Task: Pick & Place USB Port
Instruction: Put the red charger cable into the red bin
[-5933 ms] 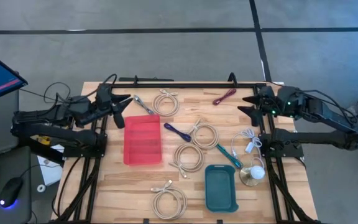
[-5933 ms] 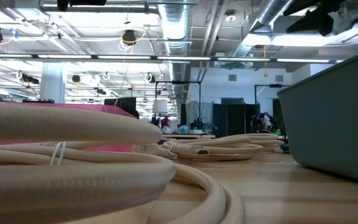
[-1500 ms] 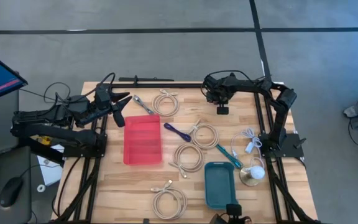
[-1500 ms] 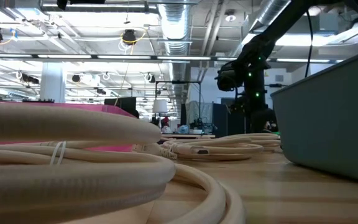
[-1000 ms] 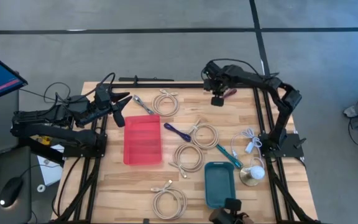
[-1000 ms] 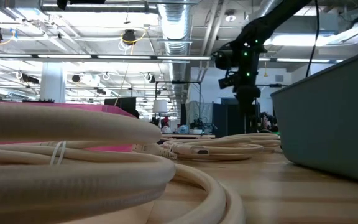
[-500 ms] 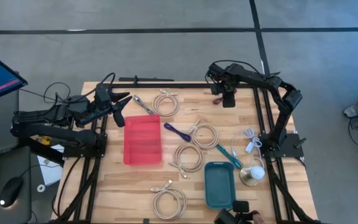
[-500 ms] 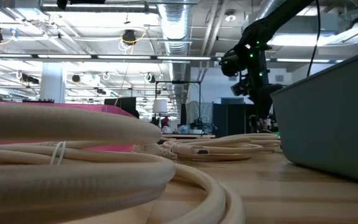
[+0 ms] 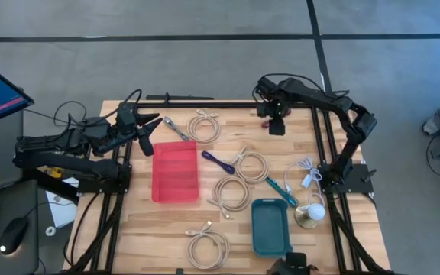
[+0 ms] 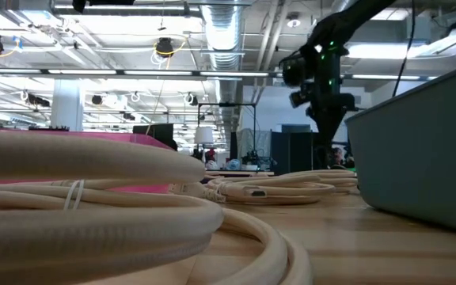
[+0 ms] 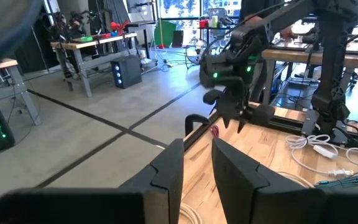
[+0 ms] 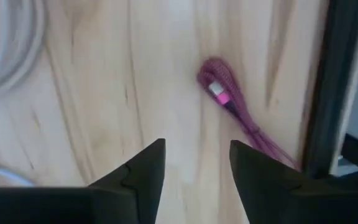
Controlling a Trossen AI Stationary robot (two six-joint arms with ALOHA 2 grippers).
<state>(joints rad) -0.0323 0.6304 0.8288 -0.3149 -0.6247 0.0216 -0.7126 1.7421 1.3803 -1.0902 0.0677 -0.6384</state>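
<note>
Since the earliest high view, the right arm has been swung from its rest at the worktop's right edge to the far edge, where the right gripper (image 9: 276,122) is now held over a magenta USB cable (image 9: 266,121); the left gripper (image 9: 145,131) has been left parked beside the red tray (image 9: 176,171), much farther off.

From the low view, the right gripper (image 10: 323,107) is seen hanging above the wooden worktop (image 10: 347,237), behind coils of smooth cream cable (image 10: 93,190).

In the left wrist view, the left gripper (image 11: 197,163) is shown with a narrow gap between its fingers, holding nothing.

In the right wrist view, the right gripper (image 12: 195,163) is seen parted and empty. The magenta USB cable (image 12: 224,93), braided, folded, with a pale metal plug, lies just ahead of the fingertips, its long axis slanted towards the black frame rail (image 12: 331,87). A short forward reach and a turn to cross that axis are judged necessary.
</note>
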